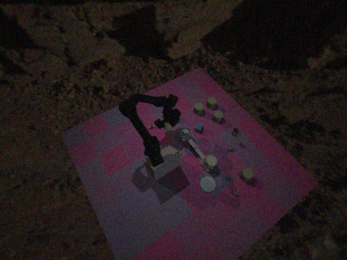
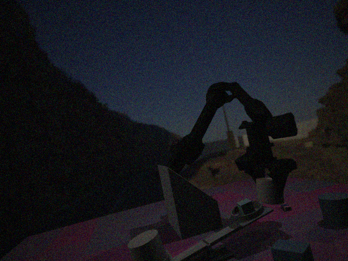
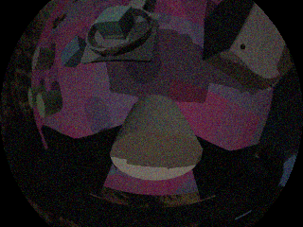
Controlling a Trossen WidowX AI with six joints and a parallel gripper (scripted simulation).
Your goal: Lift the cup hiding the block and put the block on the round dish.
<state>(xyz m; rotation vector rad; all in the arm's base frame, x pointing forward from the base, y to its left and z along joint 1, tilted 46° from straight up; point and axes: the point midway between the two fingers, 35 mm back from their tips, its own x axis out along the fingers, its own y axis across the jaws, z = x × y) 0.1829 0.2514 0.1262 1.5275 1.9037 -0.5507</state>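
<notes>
My gripper [image 1: 166, 126] [image 2: 267, 191] [image 3: 154, 132] is shut on a pale cup [image 1: 167, 127] [image 2: 263, 189] [image 3: 156, 128], held upright off the balance's end. Whether its rim touches the table is unclear. The balance [image 1: 197, 147] [image 2: 222, 234] has an uncovered pale blue-grey block [image 1: 185, 132] [image 2: 245, 206] [image 3: 111, 24] inside the ring on its end nearer the gripper. The other pale cup [image 1: 211, 161] [image 2: 143, 243] stands on the far end. The round dish [image 1: 207, 183] lies beside that far end, with nothing on it, and is clearly seen only in the top view.
A tall panel [image 1: 168, 164] [image 2: 193, 207] [image 3: 260, 44] stands between arm base and balance. A blue block [image 1: 198, 127] [image 2: 292, 249] [image 3: 73, 51] is beside the balance. Green cups [image 1: 198, 108] [image 1: 217, 116] [image 1: 246, 174] and several small objects stand beyond. A bluish cup [image 2: 334, 210] is at right in the exterior view.
</notes>
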